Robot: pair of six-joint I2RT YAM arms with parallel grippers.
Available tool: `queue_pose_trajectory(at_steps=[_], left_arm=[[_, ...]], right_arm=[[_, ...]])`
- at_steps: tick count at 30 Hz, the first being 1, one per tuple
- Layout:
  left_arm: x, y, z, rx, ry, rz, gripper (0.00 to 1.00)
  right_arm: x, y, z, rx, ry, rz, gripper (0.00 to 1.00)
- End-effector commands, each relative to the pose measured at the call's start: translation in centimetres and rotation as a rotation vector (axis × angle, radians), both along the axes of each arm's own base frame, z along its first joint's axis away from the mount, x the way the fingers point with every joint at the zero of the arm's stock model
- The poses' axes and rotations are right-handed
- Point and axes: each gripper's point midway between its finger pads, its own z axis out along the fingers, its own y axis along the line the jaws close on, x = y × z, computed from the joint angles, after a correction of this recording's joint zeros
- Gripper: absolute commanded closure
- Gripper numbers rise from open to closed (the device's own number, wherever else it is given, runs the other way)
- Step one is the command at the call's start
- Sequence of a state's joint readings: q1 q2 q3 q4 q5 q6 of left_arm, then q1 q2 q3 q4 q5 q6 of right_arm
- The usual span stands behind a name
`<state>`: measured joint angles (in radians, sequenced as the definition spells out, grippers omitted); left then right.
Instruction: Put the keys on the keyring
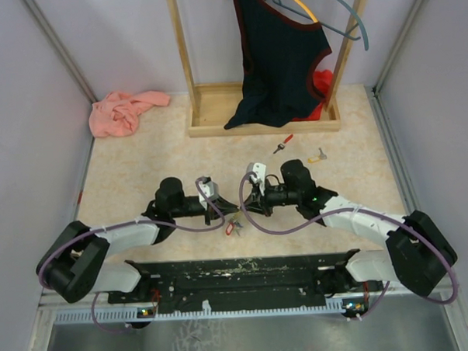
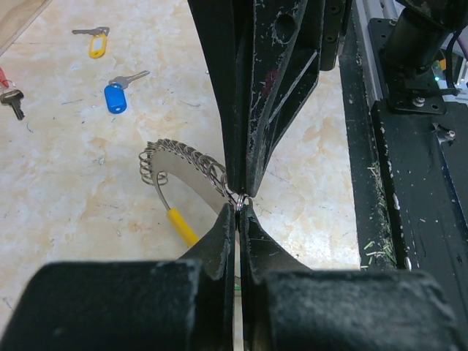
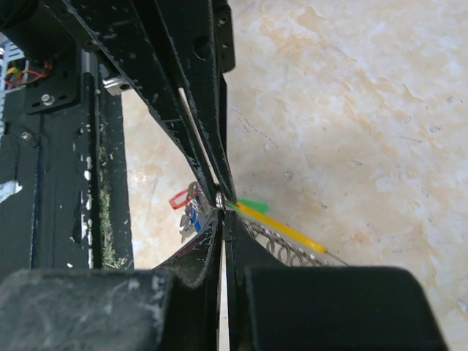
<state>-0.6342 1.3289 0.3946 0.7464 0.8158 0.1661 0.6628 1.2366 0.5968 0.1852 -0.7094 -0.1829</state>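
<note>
The keyring [image 1: 235,227] lies between my two grippers, a grey ridged coil [image 2: 186,164] with a yellow section [image 2: 183,228]. My left gripper [image 2: 238,206] and my right gripper [image 3: 223,213] meet tip to tip, and both are shut on a small silver ring at the end of the keyring. Red [image 3: 179,199], blue [image 3: 192,219] and green [image 3: 253,205] tags hang at that spot. Three keys lie loose on the table: blue head [image 2: 115,97], yellow head [image 2: 96,45] [image 1: 317,155], red head [image 1: 283,144].
A wooden rack [image 1: 216,118] with a dark garment [image 1: 279,57] stands at the back. A pink cloth [image 1: 122,112] lies at the back left. The black base rail [image 1: 238,272] runs along the near edge. Walls close both sides.
</note>
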Motion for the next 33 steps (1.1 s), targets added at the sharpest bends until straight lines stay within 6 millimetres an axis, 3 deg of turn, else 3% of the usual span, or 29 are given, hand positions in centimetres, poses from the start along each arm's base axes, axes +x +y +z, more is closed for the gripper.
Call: queue_pose_trajectory(at_steps=[1, 12, 19, 33], left_arm=[[-0.4, 0.4, -0.5, -0.008, 0.019, 0.007, 0.99], [-0.3, 0.8, -2.5, 0.008, 0.115, 0.071, 0.99], [0.8, 0.9, -1.7, -0.030, 0.165, 0.158, 0.99], [0.7, 0.6, -1.0, -0.094, 0.234, 0.170, 0.99]], right_arm=[[2.1, -1.3, 0.3, -0.005, -0.027, -0.166, 1.00], [0.1, -0.4, 0.0, 0.051, 0.052, -0.075, 1.00], [-0.9, 1.2, -0.3, 0.120, 0.140, -0.063, 0.82], [0.1, 2.3, -1.1, 0.205, 0.203, -0.141, 0.78]])
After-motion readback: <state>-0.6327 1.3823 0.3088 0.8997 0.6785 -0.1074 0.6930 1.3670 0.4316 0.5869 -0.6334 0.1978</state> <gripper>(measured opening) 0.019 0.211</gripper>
